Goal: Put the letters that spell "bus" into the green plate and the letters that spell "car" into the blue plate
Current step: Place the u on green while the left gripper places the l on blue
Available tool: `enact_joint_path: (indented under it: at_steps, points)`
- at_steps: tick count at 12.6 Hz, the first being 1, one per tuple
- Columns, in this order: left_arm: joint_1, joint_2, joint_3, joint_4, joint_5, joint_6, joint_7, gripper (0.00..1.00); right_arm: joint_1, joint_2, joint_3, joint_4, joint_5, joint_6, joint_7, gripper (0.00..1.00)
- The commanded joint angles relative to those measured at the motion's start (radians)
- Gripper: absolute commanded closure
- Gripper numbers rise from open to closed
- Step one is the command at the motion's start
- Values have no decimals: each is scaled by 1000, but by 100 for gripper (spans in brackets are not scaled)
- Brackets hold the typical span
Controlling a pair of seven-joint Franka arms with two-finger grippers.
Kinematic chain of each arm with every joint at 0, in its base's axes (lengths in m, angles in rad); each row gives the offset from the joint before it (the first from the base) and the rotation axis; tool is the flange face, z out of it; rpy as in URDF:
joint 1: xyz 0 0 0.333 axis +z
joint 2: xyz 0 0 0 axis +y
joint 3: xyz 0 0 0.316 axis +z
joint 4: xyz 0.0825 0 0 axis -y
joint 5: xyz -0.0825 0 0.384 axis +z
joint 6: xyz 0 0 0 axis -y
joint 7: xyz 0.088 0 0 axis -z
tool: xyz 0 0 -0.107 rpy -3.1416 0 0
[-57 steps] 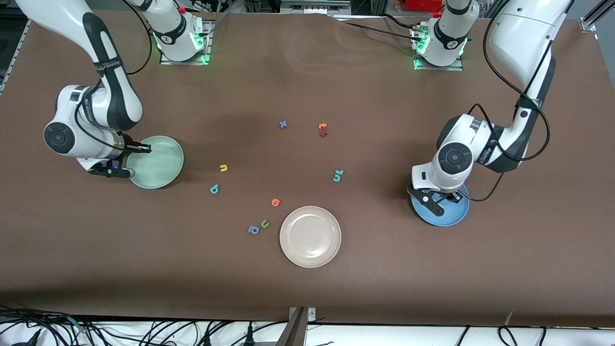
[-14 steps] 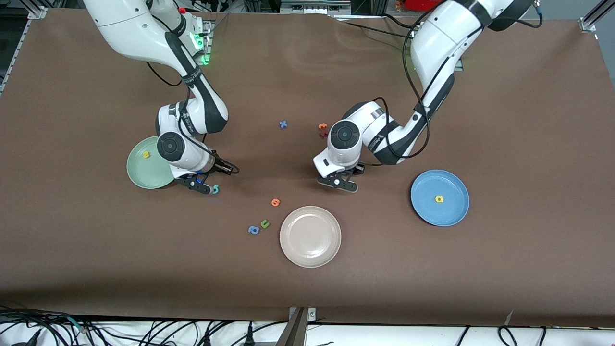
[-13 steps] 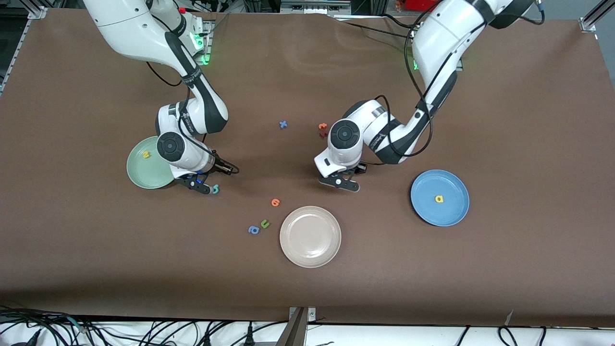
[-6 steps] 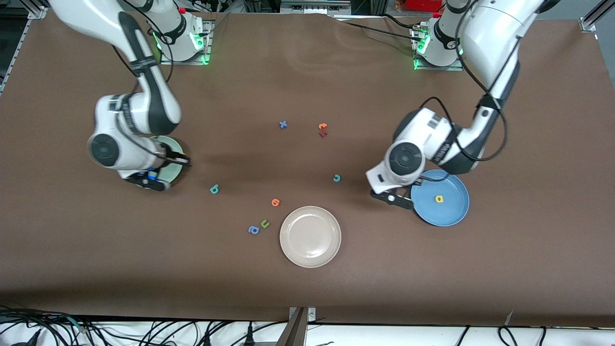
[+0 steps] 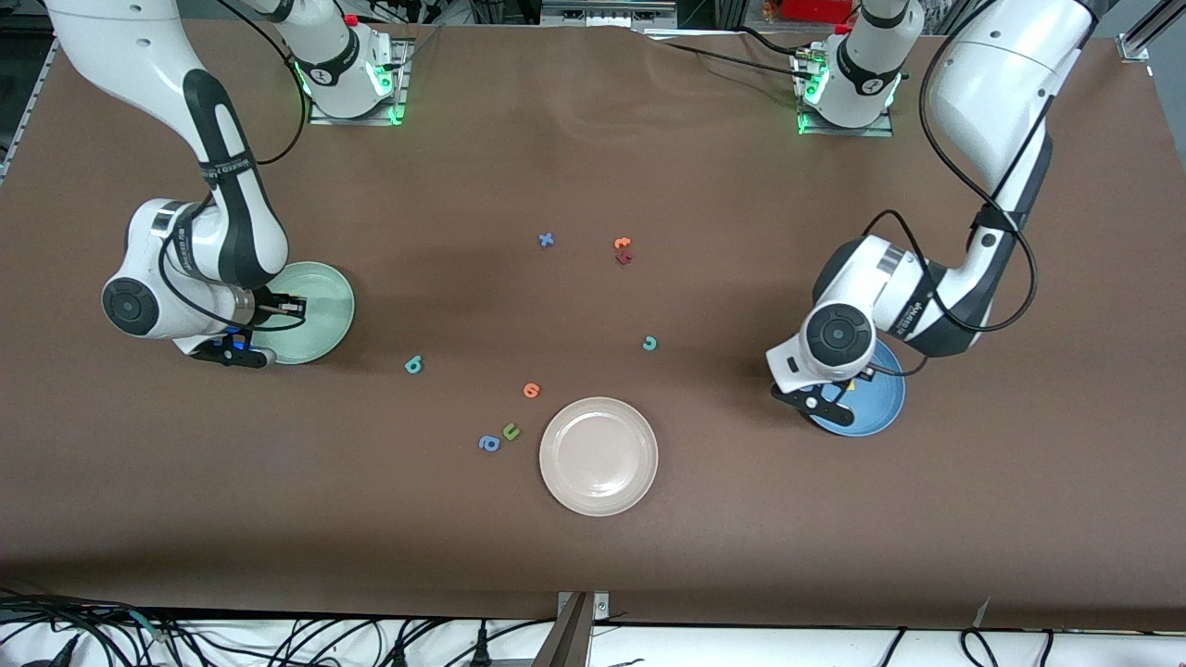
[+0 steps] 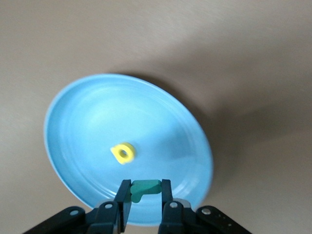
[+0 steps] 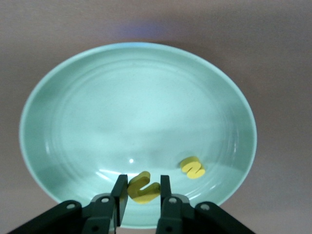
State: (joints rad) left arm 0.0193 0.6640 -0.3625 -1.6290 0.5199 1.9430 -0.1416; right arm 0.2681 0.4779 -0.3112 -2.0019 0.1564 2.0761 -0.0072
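Beige plate [image 5: 599, 456] is lying nearest the front camera, and every place here is being given from it. Just beside it, toward the right arm's end of the surface, a blue "a" [image 5: 489, 444] and a green "u" [image 5: 510, 431] are lying together, with an orange letter [image 5: 530, 390] a little farther from the camera.

Toward the left arm's end and slightly farther than the beige plate, the blue plate [image 5: 880, 408] is sitting, round, shallow and medium blue. A yellow "a" [image 6: 123, 153] is resting in it. The left end effector [image 6: 146, 184] is hanging over this plate's rim, clenching the teal "r" [image 6: 146, 186].

Farther than the beige plate, a teal "c" [image 5: 649, 344] and a teal "b" [image 5: 413, 365] are lying on the bare surface.

Well toward the right arm's end, the pale mint green plate [image 5: 324, 287] is holding a yellow "s" [image 7: 192, 167]. The right end effector [image 7: 141, 183] is hovering over it, gripping the yellow "u" [image 7: 144, 187].

Farthest from the beige plate, a blue "x" [image 5: 546, 240], an orange piece [image 5: 622, 244] and a red piece [image 5: 624, 258] are lying.
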Motion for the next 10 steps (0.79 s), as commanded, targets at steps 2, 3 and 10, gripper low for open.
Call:
enact_joint_path:
  at_steps: [2,3,10]
  points:
    - [13,11,-13,4,25,24,16,0,6,-53,7,5,22,-30,-7,2]
    - [5,6,-19,9,20,21,7,0,14,-65,12,31,29,-56,22,2]
    - [-77,14,-148,72,-189,43,-214,0,45,-4,159,111,69,119,266,2]
